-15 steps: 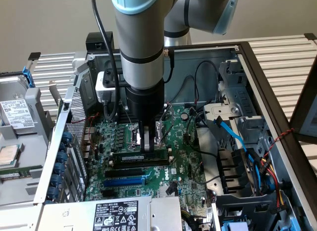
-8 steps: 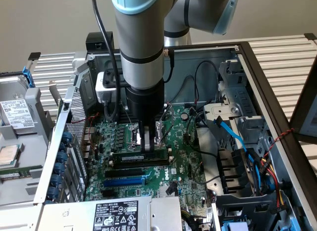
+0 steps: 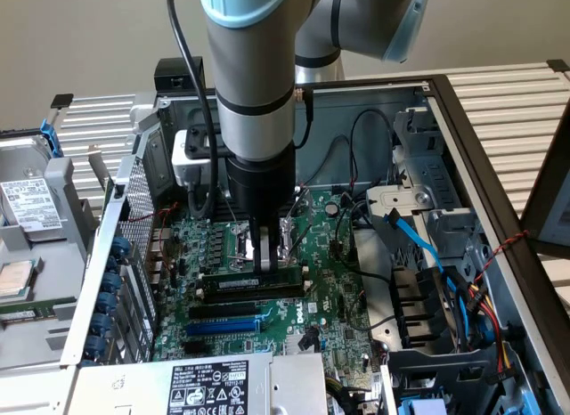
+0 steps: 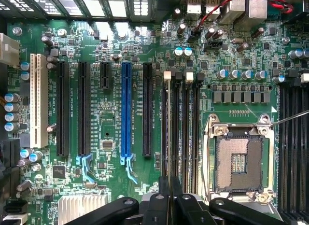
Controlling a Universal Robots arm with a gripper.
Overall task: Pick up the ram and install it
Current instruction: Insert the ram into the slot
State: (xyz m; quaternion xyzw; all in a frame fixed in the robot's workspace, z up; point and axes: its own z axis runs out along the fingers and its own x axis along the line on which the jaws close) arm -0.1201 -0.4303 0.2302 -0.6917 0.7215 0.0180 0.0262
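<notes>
The first part of the job looks done: the ram (image 3: 252,280) is picked up, and the gripper (image 3: 264,252) has its two black fingers pressed close together, pinching the thin stick at its middle. The ram stands on its long edge and lies along one of the long black memory slots (image 4: 186,128) near the middle of the motherboard (image 3: 343,295), close to the processor socket (image 4: 239,160). It seems to rest on or in a slot. The pictures do not tell if it is pushed all the way down and clicked in, so that last bit may be left to do. Going from the exterior view's left, the grey metal computer case (image 3: 445,103) has a row of round blue plastic clips (image 3: 111,281) along its left wall. Next comes the flat green motherboard, dotted with tiny shiny parts and little silver cans. The ram is long, flat and dark, with small black chips on its side. Nearer the front edge of the board lie more long, thin black slots and one bright blue expansion slot (image 4: 126,109), all smooth plastic. The socket is a square with a shiny metal frame and a gold-brown middle. At the case's right side a soft blue cable (image 3: 414,232) bends over a grey metal cage, with red, yellow and black wires (image 3: 485,299) beside it.
</notes>
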